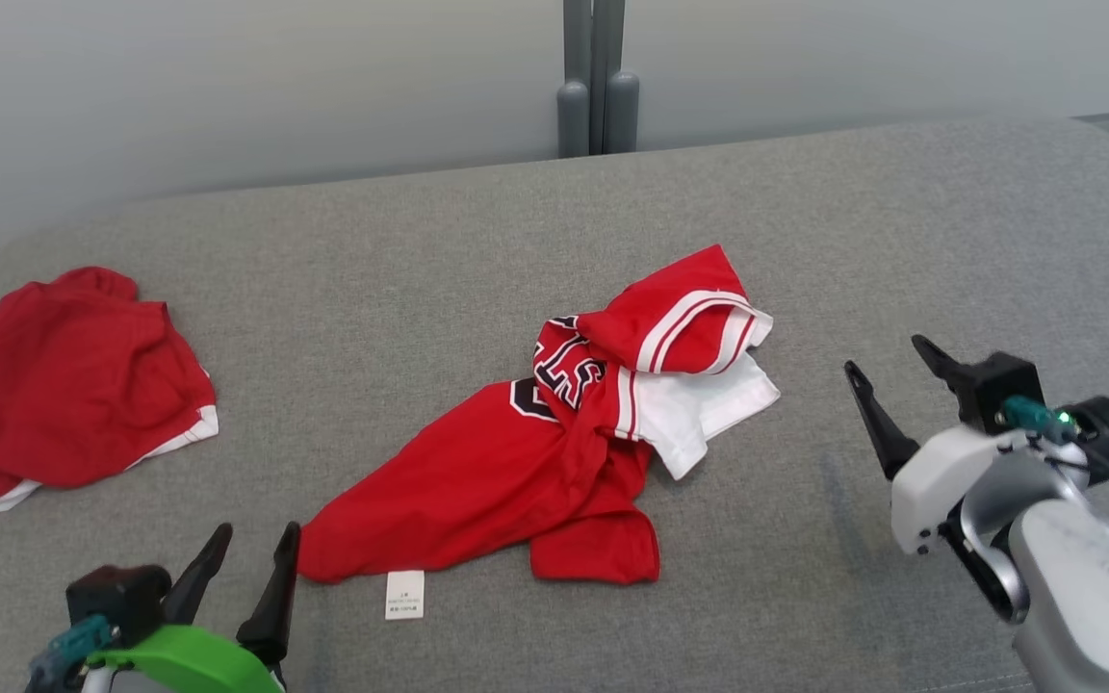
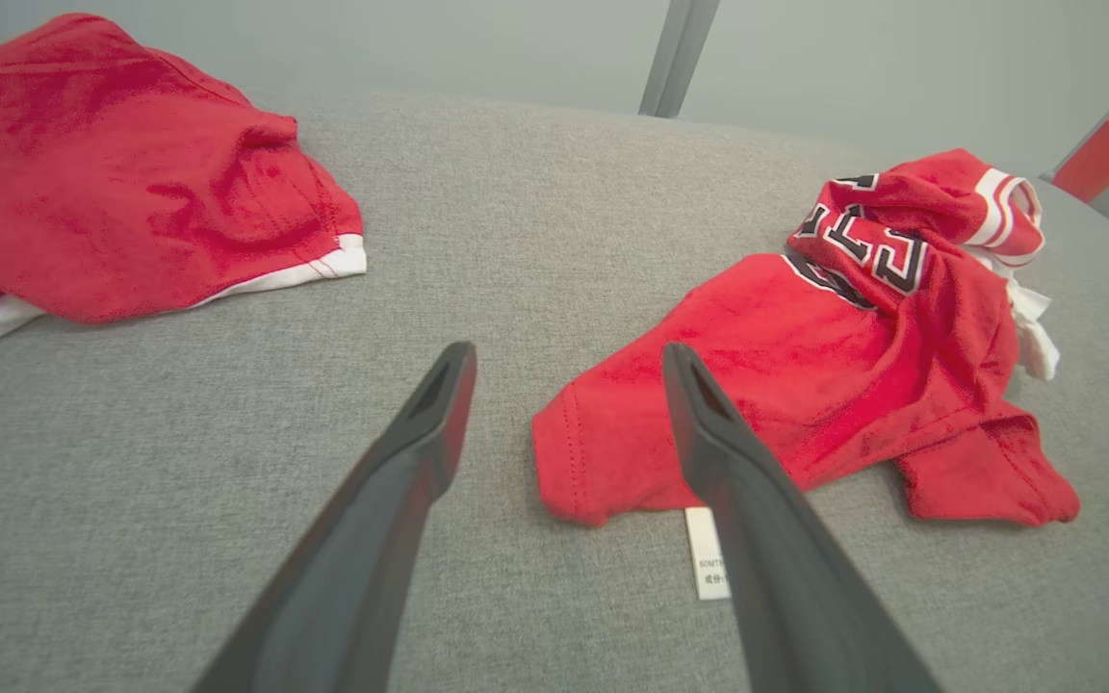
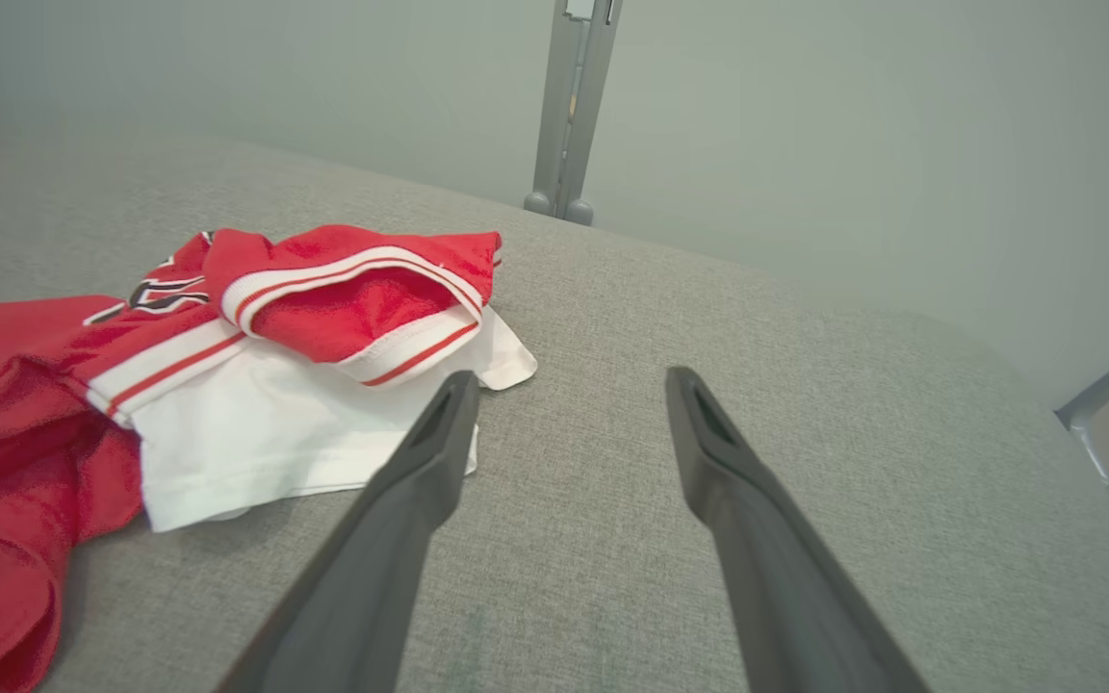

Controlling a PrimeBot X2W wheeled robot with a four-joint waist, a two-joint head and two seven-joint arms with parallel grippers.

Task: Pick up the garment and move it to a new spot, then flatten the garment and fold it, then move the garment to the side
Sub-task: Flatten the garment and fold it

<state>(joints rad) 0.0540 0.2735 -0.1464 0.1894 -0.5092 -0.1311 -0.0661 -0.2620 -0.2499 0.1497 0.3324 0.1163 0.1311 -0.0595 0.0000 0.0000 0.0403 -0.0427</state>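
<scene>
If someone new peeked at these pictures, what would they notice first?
Probably the crumpled red jersey with white trim and black lettering, midway across the grey surface. Next, another red garment bunched at far left. The left gripper and right gripper wait either side of the jersey, fingers spread.

Red/white jersey (image 1: 535, 462), crumpled, w/ black lettering, mid grey cushion (image 1: 400, 260).

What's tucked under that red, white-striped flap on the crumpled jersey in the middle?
A white panel of the same jersey pokes out beneath the striped flap, lying on the grey cushion. How far it runs underneath is covered.
</scene>
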